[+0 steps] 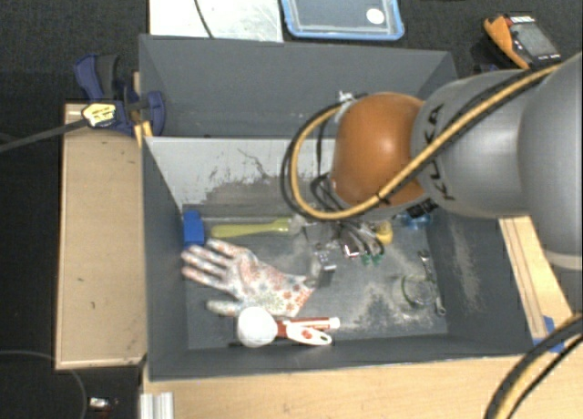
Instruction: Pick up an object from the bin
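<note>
Several loose things lie along the left and near parts of the bin (273,89). Your gripper (325,260) hangs low over the middle of the floor, under the orange wrist cover (378,148) and its looped cables. That cover sits between the camera and the gripper, so you cannot tell whether it is spread or pressed together, and nothing can be seen pinched in it.

The nearest thing is a white glove with a flowered pattern (246,276). It lies flat, tips pointing left and cuff to the right, and the cuff ends just beside the gripper. Whether the two touch cannot be made out. The glove looks like your likeliest pick: it is the largest soft thing, and its cuff faces the side the arm reaches in from.

Watch what crowds it:
- **Near side:** a white ball (257,326) rests against the glove's near edge, with a red-and-white tube-like piece (308,329) just right of the ball.
- **Far side:** a yellow-green stick (250,228) runs along the floor, with a blue block (192,227) at its left end.
- **Right:** a thin wire ring (414,291) lies well apart from the glove, near the right wall.

The cuff end is the least hemmed in.
</note>
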Motion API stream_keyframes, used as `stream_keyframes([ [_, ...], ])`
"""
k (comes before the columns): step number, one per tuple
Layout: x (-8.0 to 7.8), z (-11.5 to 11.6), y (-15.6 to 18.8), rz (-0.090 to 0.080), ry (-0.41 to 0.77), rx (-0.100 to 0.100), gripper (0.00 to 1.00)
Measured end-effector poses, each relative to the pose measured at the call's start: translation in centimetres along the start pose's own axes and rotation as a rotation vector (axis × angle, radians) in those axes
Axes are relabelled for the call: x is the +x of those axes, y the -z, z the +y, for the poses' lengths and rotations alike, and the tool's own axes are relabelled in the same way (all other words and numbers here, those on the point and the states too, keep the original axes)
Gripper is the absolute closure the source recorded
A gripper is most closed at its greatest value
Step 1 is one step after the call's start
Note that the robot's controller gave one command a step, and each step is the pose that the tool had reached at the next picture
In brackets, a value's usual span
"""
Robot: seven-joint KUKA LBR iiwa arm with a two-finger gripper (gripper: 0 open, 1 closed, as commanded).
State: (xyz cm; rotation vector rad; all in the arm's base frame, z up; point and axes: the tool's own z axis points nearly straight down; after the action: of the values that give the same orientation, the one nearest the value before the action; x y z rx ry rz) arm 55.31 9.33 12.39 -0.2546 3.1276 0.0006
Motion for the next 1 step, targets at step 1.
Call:
stream_keyframes([
  [1, 2.87, 6.09, -2.53, 0.007, 0.045, -0.006, 0.00],
])
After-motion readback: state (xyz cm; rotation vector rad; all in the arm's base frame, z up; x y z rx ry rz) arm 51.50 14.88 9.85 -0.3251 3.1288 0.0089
